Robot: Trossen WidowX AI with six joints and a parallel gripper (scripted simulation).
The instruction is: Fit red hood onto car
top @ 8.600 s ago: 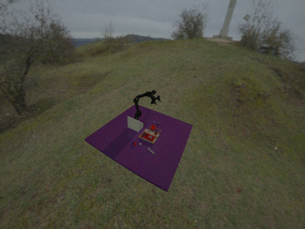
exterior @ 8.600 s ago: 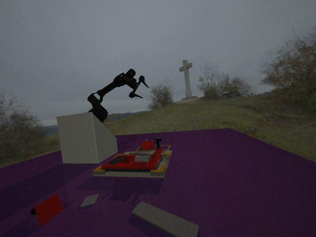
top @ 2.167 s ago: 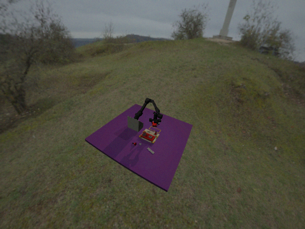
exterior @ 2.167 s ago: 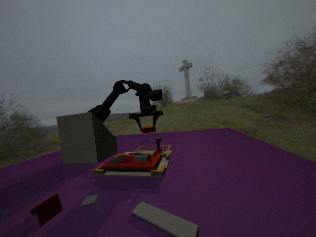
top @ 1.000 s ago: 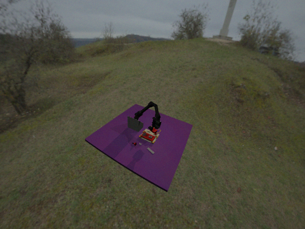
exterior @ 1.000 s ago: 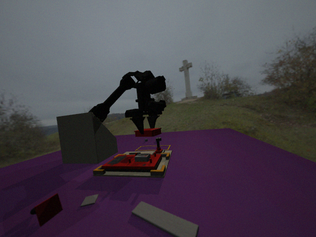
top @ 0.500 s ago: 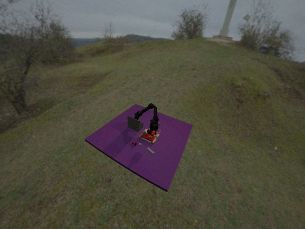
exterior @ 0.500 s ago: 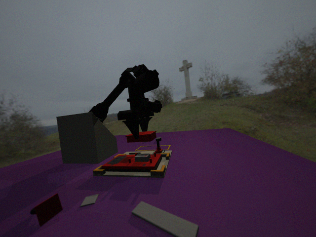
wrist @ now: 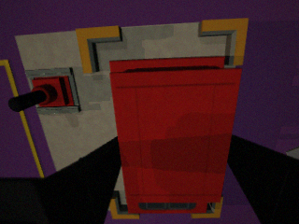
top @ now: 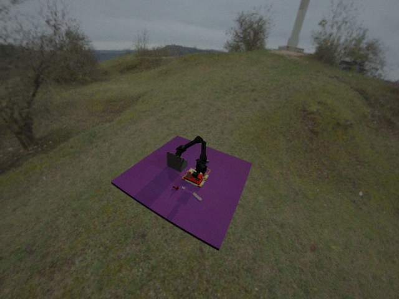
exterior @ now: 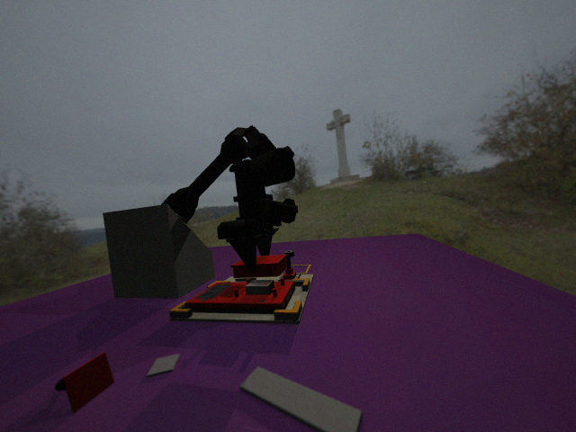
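Note:
My gripper is shut on the red hood, with one finger on each side of it. The hood is roughly level, held low over the rear of the jig in the exterior view, a little above and behind the grey engine block. The red chassis sits in the jig. Pegs stand around the engine block, among them a near peg and another. In the wrist view the hood hides the engine block and pegs; its corner holes cannot be seen.
A red base with a black-tipped post stands beside the chassis on the jig plate. A large grey block stands at the left. A red folded piece, a small grey tile and a grey bar lie in front.

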